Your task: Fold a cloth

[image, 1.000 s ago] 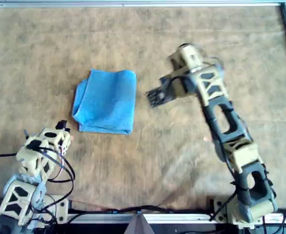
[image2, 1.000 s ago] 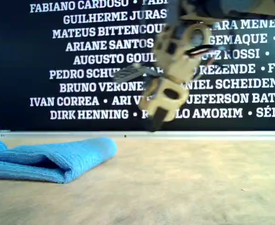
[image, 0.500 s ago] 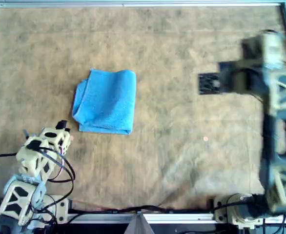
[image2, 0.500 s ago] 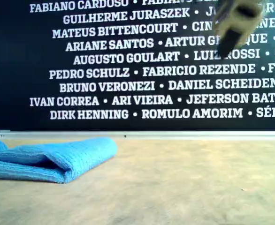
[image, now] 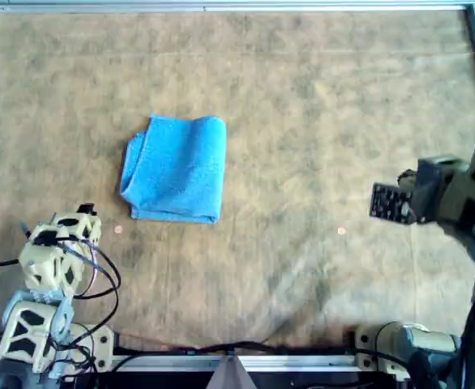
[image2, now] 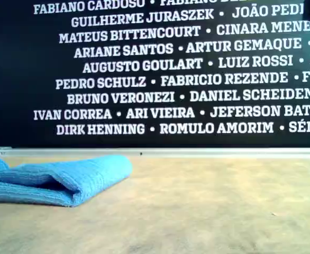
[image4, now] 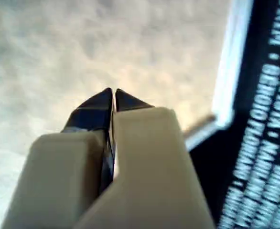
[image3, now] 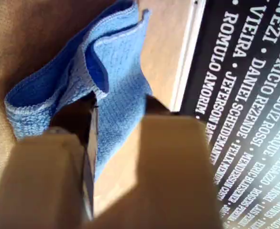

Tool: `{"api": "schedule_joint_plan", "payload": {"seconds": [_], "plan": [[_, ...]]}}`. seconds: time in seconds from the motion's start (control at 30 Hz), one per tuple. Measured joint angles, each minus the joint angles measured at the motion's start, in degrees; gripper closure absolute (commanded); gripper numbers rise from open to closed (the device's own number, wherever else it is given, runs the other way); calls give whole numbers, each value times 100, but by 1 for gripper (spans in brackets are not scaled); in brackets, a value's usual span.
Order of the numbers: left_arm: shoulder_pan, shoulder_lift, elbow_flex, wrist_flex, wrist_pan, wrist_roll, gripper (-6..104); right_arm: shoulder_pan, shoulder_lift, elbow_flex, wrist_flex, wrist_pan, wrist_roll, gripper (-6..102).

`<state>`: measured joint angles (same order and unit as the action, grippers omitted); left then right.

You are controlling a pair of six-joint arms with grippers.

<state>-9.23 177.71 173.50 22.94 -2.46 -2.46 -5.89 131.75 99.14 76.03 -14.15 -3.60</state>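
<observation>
The cloth [image: 177, 166] is a sky-blue towel lying folded on the brown table, left of centre in the overhead view. It shows at the exterior view's left [image2: 60, 177] as a low, rounded fold. In the first wrist view the cloth [image3: 111, 62] lies just beyond my first gripper [image3: 118, 112], which is open, empty and apart from it. In the overhead view my first gripper [image: 82, 217] sits below and left of the cloth. My second gripper [image4: 113, 93] is shut and empty over bare table, far right in the overhead view [image: 387, 203].
A metal frame rail [image: 221, 6] borders the table. A black banner with white names [image2: 155, 74] stands behind the far edge. Cables [image: 100, 284] loop by the first arm's base. Two small pink specks lie on the table, one [image: 340, 231] near the second gripper.
My second arm has swung away from beside the cloth to the overhead view's right edge and out of the exterior view. My first arm has shifted slightly. The cloth has not moved.
</observation>
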Motion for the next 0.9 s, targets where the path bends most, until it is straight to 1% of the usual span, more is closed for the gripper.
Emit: {"api": "schedule_joint_plan", "payload": {"seconds": [0.03, 0.1, 0.2, 0.23, 0.47, 0.63, 0.77, 0.9], "plan": [[9, 18, 0, 0, 0, 0, 84, -62, 290, 378, -246, 0, -70, 96], [70, 18, 0, 0, 9, 0, 90, -167, 905, 1178, -738, 9, -114, 96], [211, 18, 0, 0, 18, 0, 98, -158, 1749, 2382, -1564, 9, -132, 96], [229, 18, 0, 0, 18, 0, 99, -132, 1995, 2769, -1837, 9, -132, 96], [246, 18, 0, 0, 18, 0, 100, -149, 3401, 5370, -3771, 9, -114, 95], [501, 18, 0, 0, 18, 0, 100, -149, 4017, 6803, -4948, 9, -88, 95], [519, 18, 0, 53, 18, -35, 100, -149, 4403, 7330, -5555, 9, -88, 95], [519, 18, 0, 299, 18, -35, 100, -149, 4482, 7400, -5695, 9, -88, 95]]}}
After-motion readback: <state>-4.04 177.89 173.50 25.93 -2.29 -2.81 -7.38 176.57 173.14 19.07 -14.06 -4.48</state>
